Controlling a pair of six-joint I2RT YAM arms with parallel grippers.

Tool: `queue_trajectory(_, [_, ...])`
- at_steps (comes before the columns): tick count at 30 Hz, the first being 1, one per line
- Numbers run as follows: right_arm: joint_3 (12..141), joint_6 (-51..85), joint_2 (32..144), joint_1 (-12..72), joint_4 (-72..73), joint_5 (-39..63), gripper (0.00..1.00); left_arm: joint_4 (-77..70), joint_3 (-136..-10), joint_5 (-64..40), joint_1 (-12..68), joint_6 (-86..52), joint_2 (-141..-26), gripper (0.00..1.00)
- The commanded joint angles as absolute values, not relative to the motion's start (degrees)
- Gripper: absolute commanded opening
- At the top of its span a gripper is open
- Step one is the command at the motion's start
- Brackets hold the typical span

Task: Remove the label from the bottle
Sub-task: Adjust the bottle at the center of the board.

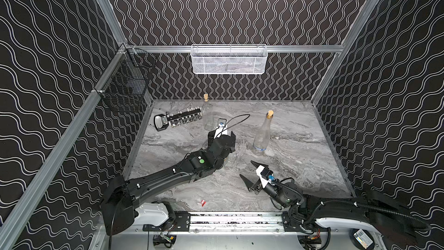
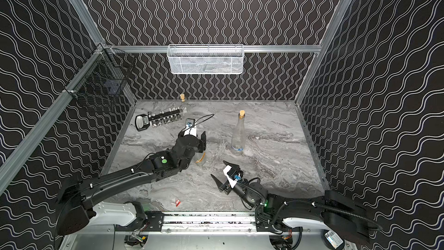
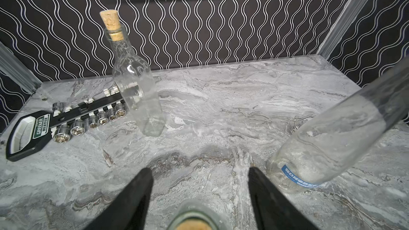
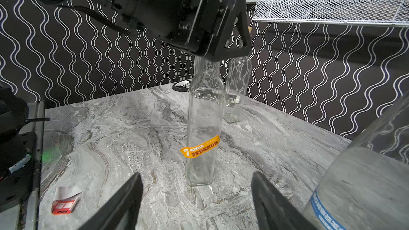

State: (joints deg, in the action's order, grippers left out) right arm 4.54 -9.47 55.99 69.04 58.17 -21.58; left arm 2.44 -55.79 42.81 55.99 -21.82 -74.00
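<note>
A clear square bottle stands upright near the middle of the table, with an orange label low on its side. In a top view it shows only partly under the left arm. My left gripper hangs over its corked mouth, open, with one jaw on each side of the neck and a gap to both. In both top views the left gripper hides the bottle's top. My right gripper is open and empty, low over the table in front of the bottle, also in both top views.
A taller corked bottle with a blue label stands to the right. A bare corked bottle and a socket set sit at the back left. A red-and-white label scrap lies near the front edge. A white mesh basket and a black wire basket hang on the walls.
</note>
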Motion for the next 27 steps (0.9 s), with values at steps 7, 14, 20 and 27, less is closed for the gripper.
queue_trajectory(7, [5.2, -8.8, 54.4, 69.1, 57.1, -20.4, 0.79, 2.7, -54.2, 23.7, 53.6, -2.3, -63.1, 0.96])
queue_trajectory(14, [5.1, -7.9, 51.5, 69.1, 54.3, -17.2, 0.81, 13.5, -56.1, -6.5, 37.4, 2.0, -57.3, 0.97])
queue_trajectory(20, [5.2, -7.5, 51.4, 69.1, 54.3, -14.5, 0.8, 11.4, -56.8, -30.8, 28.2, 3.7, -64.3, 0.95])
queue_trajectory(27, [4.1, -7.3, 50.5, 69.1, 55.3, -13.9, 0.8, 4.4, -54.7, -41.3, 24.1, 2.9, -70.1, 0.89])
